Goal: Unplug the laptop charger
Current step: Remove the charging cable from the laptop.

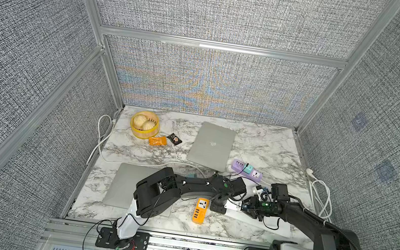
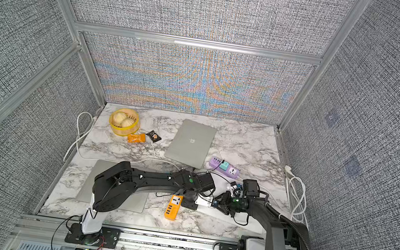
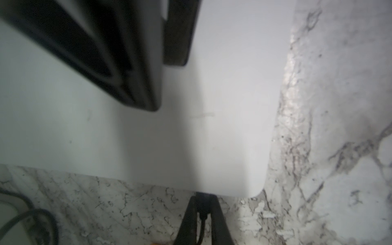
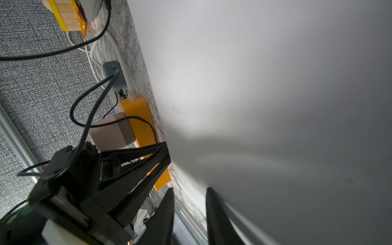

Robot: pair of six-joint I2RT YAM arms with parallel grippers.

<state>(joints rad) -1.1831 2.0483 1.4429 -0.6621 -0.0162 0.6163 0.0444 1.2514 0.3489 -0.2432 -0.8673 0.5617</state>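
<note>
A white laptop (image 1: 282, 229) (image 2: 254, 225) lies at the front right of the marble table, and fills much of both wrist views (image 3: 191, 137) (image 4: 265, 95). The laptop charger's black plug (image 3: 203, 200) sits in the laptop's edge, with its thin black cable (image 3: 201, 229) trailing back between the jaws. My left gripper (image 3: 203, 199) (image 1: 218, 206) (image 2: 189, 202) is shut on that plug. My right gripper (image 4: 189, 203) (image 1: 248, 208) (image 2: 221, 203) is partly closed at the laptop's edge. One of its fingers (image 4: 214, 212) rests against the laptop's lid.
An orange power strip (image 1: 200, 210) (image 4: 140, 118) lies just left of the white laptop. A purple power strip (image 1: 247, 170) with a teal adapter sits behind it. Two grey laptops (image 1: 210, 145) (image 1: 126, 187), a bamboo steamer (image 1: 145, 124), snack packets and white cables (image 1: 318, 198) also occupy the table.
</note>
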